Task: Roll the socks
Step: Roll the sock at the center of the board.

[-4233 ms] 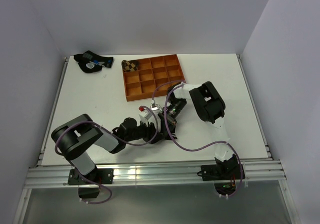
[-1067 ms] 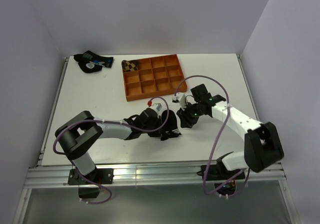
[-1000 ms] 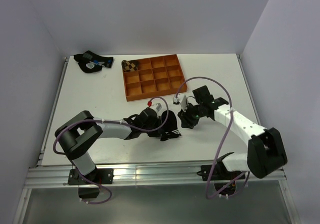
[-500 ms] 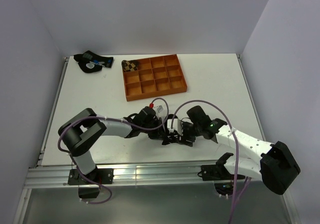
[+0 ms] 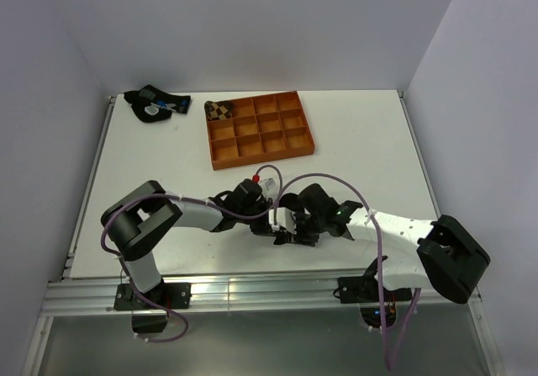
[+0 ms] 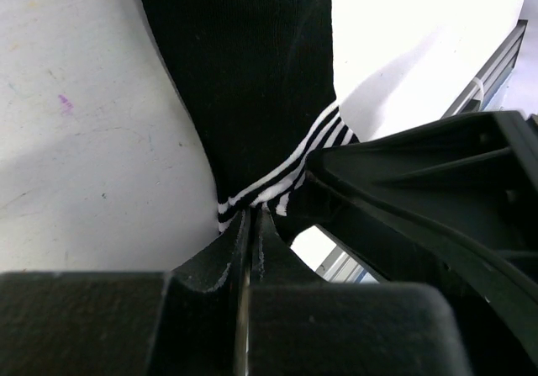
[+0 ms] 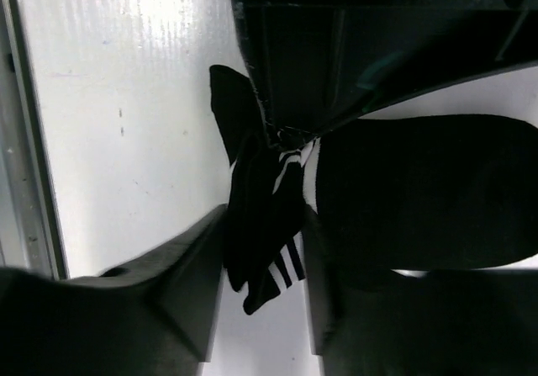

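Near the front edge of the table (image 5: 378, 132), at about 6 o'clock in the overhead view, the two arms are meeting over the black ankle sock (image 7: 420, 191). The sock is lying flat on the white surface, its white-striped cuff bunched between the tools. The left gripper (image 6: 252, 216) is reaching in from 9 o'clock and pinching the striped edge, its fingers (image 6: 220, 262) pressed together with only the fabric between them. The right gripper (image 7: 265, 225) is coming in from 3 o'clock, with its fingers (image 7: 168, 300) open on both sides of the folded cuff and closing on it. The two tools are working almost tip to tip.

Farther back, at 12 o'clock from the grippers and well apart from them, an orange tray (image 5: 262, 156) of square compartments is sitting on the table. The argyle sock (image 5: 220, 109) is resting bunched in the tray's 10 o'clock corner compartment. Beyond that, at the table's 10 o'clock corner, a dark sock bundle (image 5: 153, 104) with blue and white marks is lying just beside the tray's far-left end.
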`<action>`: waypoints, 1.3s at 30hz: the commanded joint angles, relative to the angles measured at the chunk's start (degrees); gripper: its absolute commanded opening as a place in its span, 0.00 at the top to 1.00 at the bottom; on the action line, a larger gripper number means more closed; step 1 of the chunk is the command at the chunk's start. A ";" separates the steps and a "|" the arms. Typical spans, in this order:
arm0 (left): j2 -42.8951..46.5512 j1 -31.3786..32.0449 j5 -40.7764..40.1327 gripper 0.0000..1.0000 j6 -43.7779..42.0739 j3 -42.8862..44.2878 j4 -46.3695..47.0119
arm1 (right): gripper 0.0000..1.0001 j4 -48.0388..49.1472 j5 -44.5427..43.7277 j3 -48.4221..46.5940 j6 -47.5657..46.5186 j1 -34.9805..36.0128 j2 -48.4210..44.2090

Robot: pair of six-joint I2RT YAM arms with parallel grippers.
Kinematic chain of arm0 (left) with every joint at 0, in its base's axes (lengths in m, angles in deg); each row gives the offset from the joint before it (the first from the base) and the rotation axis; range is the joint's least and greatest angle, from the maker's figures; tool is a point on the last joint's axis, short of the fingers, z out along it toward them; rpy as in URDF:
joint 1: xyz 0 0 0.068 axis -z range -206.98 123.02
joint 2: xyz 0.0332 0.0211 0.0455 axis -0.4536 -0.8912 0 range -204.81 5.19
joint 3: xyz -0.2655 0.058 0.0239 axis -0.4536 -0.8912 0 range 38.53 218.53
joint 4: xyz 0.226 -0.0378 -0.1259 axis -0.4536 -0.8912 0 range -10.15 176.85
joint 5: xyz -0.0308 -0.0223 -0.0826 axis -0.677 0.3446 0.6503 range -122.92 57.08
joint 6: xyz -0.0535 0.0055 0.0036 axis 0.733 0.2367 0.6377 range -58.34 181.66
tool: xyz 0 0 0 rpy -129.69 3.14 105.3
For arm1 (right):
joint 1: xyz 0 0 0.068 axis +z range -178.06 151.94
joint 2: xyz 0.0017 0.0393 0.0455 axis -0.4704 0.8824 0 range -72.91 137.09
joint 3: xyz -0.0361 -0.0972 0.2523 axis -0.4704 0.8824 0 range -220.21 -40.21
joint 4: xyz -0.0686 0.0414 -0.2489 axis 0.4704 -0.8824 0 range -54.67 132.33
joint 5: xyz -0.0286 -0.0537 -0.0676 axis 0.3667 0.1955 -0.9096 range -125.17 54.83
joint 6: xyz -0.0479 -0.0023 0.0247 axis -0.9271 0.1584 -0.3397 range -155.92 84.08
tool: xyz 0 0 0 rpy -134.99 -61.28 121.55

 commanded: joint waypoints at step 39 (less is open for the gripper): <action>24.55 25.76 -53.25 0.59 -6.97 -14.04 0.34 | 0.85 -49.24 15.95 -43.66 -0.08 -10.94 42.10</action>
